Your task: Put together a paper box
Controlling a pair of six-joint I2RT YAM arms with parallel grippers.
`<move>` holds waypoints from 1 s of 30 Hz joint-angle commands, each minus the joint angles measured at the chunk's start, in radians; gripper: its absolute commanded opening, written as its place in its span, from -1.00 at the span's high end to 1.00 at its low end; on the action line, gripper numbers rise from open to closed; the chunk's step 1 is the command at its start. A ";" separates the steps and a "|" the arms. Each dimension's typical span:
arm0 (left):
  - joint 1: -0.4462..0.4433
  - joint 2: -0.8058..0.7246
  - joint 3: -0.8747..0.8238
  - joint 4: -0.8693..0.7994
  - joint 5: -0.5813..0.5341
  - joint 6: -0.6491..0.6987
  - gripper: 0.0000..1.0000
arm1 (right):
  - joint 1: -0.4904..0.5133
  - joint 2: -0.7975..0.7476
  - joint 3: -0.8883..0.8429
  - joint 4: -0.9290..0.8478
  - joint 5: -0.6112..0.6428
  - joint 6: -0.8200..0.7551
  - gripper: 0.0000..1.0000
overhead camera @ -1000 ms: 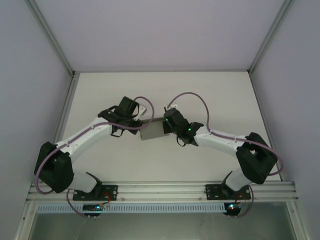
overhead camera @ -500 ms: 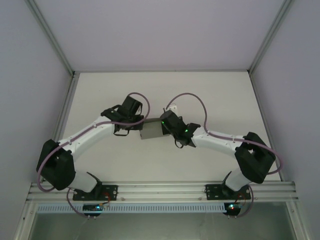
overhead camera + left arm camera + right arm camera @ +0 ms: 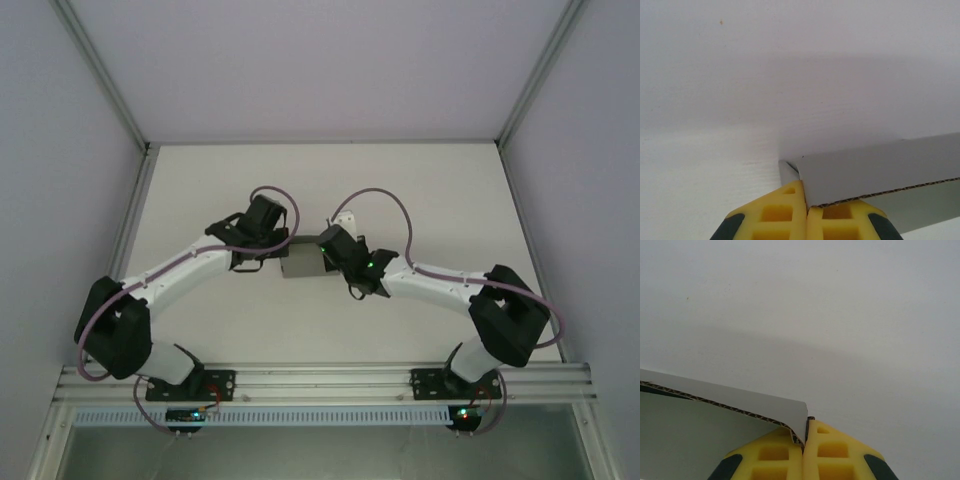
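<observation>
My left hand (image 3: 806, 199) and right hand (image 3: 804, 434), each clamped on an opposite edge of the box (image 3: 300, 264), have drawn closer over mid-worktop (image 3: 430, 190), so it looks narrower and, I judge, is folding up.

2 arms (image 3: 180, 268) | white links, black joints | purple cables (image 3: 378, 190) | yellow tool fingers (image 3: 775, 216)

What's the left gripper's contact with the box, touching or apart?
Touching. Left wrist view: the left gripper is shut on the box corner, cardboard edge pinched between its yellow jaws.
</observation>
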 commanded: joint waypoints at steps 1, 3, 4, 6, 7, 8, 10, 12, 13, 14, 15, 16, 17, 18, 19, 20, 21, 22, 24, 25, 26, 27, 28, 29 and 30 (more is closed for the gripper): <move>-0.051 0.014 -0.147 0.014 0.098 -0.014 1.00 | 0.033 0.037 -0.086 -0.104 0.005 -0.014 1.00; -0.069 -0.015 -0.219 0.065 0.085 -0.025 1.00 | 0.048 0.030 -0.125 -0.048 0.023 -0.035 1.00; -0.072 -0.031 -0.257 0.099 0.091 -0.035 1.00 | 0.050 0.027 -0.144 -0.017 0.028 -0.043 1.00; -0.076 -0.060 -0.321 0.159 0.096 -0.060 1.00 | 0.051 0.017 -0.175 0.028 0.002 -0.045 1.00; -0.085 -0.069 -0.345 0.181 0.099 -0.058 1.00 | 0.051 0.010 -0.187 0.048 -0.005 -0.047 1.00; -0.098 -0.074 -0.365 0.195 0.081 -0.065 1.00 | 0.050 0.002 -0.198 0.066 -0.010 -0.049 1.00; -0.132 -0.074 -0.393 0.200 0.026 -0.073 1.00 | 0.050 -0.011 -0.217 0.087 -0.027 -0.056 1.00; -0.158 -0.067 -0.419 0.209 -0.028 -0.089 1.00 | 0.040 -0.015 -0.232 0.104 -0.057 -0.064 1.00; -0.167 -0.061 -0.431 0.216 -0.048 -0.096 1.00 | 0.032 -0.015 -0.231 0.101 -0.078 -0.067 1.00; -0.170 -0.052 -0.437 0.220 -0.056 -0.102 1.00 | 0.025 -0.015 -0.228 0.103 -0.104 -0.077 1.00; -0.170 -0.042 -0.439 0.220 -0.061 -0.102 1.00 | 0.020 -0.022 -0.224 0.101 -0.121 -0.080 0.95; -0.171 -0.035 -0.434 0.214 -0.067 -0.104 1.00 | 0.016 -0.029 -0.219 0.099 -0.137 -0.082 0.87; -0.172 -0.028 -0.430 0.210 -0.070 -0.104 1.00 | 0.009 -0.042 -0.211 0.096 -0.173 -0.092 0.69; -0.173 -0.025 -0.426 0.209 -0.075 -0.104 1.00 | 0.002 -0.056 -0.203 0.091 -0.196 -0.095 0.60; -0.176 -0.022 -0.420 0.211 -0.077 -0.102 1.00 | -0.006 -0.072 -0.196 0.088 -0.226 -0.097 0.58; -0.178 -0.020 -0.415 0.210 -0.079 -0.099 1.00 | -0.017 -0.088 -0.191 0.091 -0.264 -0.101 0.52; -0.179 -0.022 -0.408 0.206 -0.084 -0.098 1.00 | -0.027 -0.102 -0.188 0.097 -0.292 -0.099 0.43; -0.182 -0.022 -0.402 0.200 -0.089 -0.093 1.00 | -0.038 -0.114 -0.187 0.107 -0.321 -0.099 0.36; -0.189 -0.030 -0.394 0.181 -0.114 -0.095 1.00 | -0.056 -0.132 -0.185 0.120 -0.365 -0.104 0.23; -0.191 -0.035 -0.391 0.176 -0.119 -0.092 1.00 | -0.064 -0.139 -0.179 0.117 -0.385 -0.112 0.16; -0.198 -0.041 -0.389 0.175 -0.126 -0.093 1.00 | -0.069 -0.147 -0.171 0.108 -0.397 -0.122 0.07; -0.202 -0.044 -0.389 0.179 -0.128 -0.093 1.00 | -0.070 -0.155 -0.164 0.096 -0.404 -0.127 -0.04; -0.209 -0.047 -0.390 0.181 -0.134 -0.095 1.00 | -0.072 -0.164 -0.160 0.088 -0.415 -0.134 -0.13; -0.217 -0.048 -0.388 0.184 -0.142 -0.097 1.00 | -0.074 -0.174 -0.157 0.082 -0.424 -0.136 -0.18; -0.221 -0.044 -0.383 0.184 -0.147 -0.095 1.00 | -0.076 -0.185 -0.156 0.078 -0.441 -0.141 -0.25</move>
